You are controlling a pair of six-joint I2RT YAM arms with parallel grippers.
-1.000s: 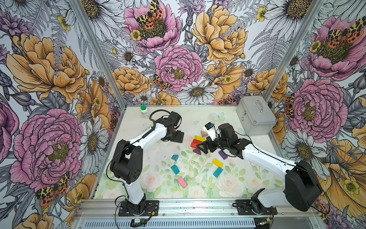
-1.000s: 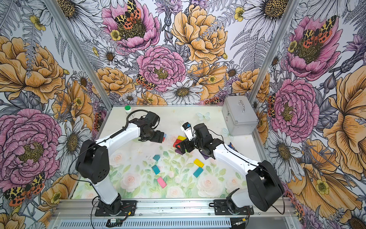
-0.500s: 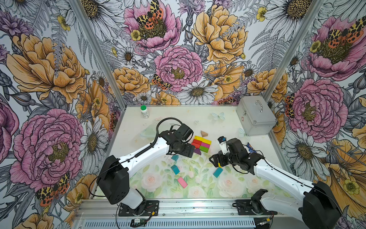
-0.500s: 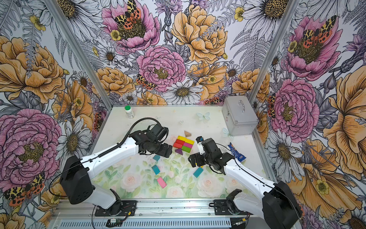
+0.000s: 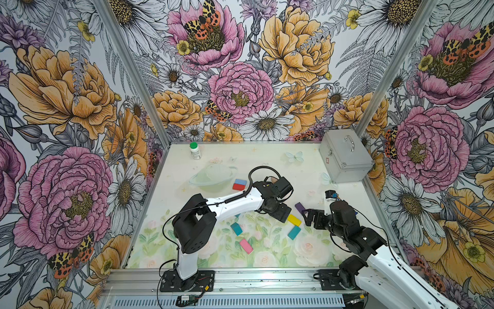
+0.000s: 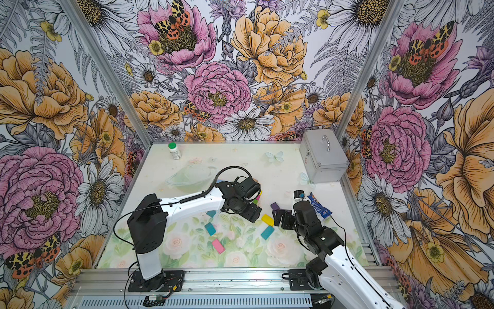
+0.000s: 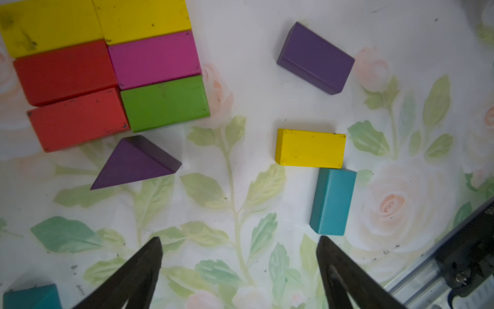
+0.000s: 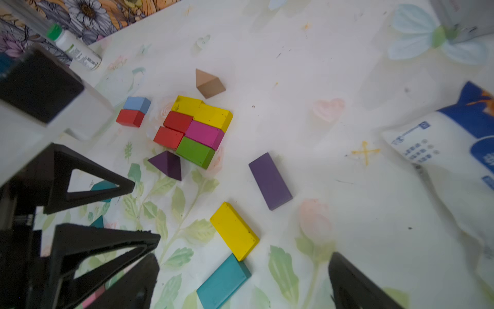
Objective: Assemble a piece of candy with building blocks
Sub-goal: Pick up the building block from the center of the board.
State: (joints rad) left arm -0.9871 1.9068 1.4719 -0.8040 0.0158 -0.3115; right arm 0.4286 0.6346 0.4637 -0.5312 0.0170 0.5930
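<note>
Probably light, stiff and slick-painted, the loose yellow wooden brick [image 7: 310, 147] lies on the desk [image 7: 240, 80] centre-right in the left wrist view, best pinched across its long sides; both arms' jaws stand wide apart, empty.

Sixteen building blocks [image 8: 204, 133] — thirteen rectangular bricks [image 8: 270, 180], three triangles [image 8: 167, 164], one bottle [image 5: 195, 151], one metal case [image 5: 344, 160], one snack packet [image 6: 319, 207]
</note>
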